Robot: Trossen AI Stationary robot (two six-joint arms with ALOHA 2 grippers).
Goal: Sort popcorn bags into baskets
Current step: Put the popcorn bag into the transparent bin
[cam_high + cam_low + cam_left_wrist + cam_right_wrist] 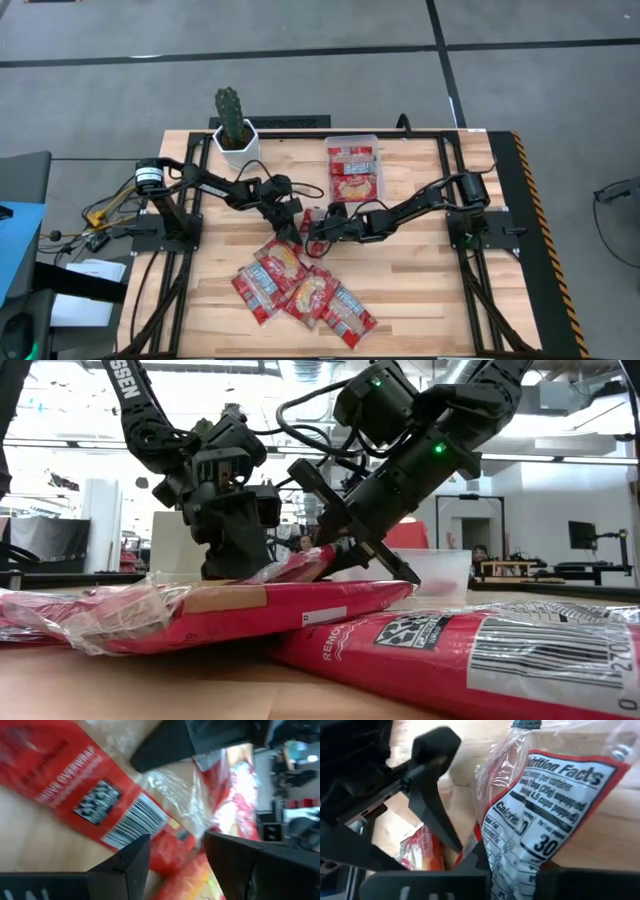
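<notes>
Popcorn bags [300,290]: main heap lies loose on the table [420,290] toward the front edge, overlapping, several red packets fanned out; two more already sit in the clear basket [353,140] at the back centre, just right of the cactus pot [235,135]. One bag [312,222] is up between the two grippers at table centre, just behind the heap. Right gripper [318,238] is pinched on the edge of that bag: its wrist view shows the nutrition-label side [545,825] running straight out from between its closed fingers, so the bag's long axis runs away from the gripper. Low view shows the same bag [300,565] tilted up off the heap, one end clamped, the other end drooping toward the table. Left gripper [292,222] sits just beside it, fingers [130,862] part open with nothing between them, hovering over a barcode packet [110,807] in the heap. Basket lies behind and slightly right of the held bag, well apart from it; right arm is nearer and already has the grip, so the carry looks like its job. Risk I'd flag: grip is on the wrapper edge only, so the bag may swing or slip.
</notes>
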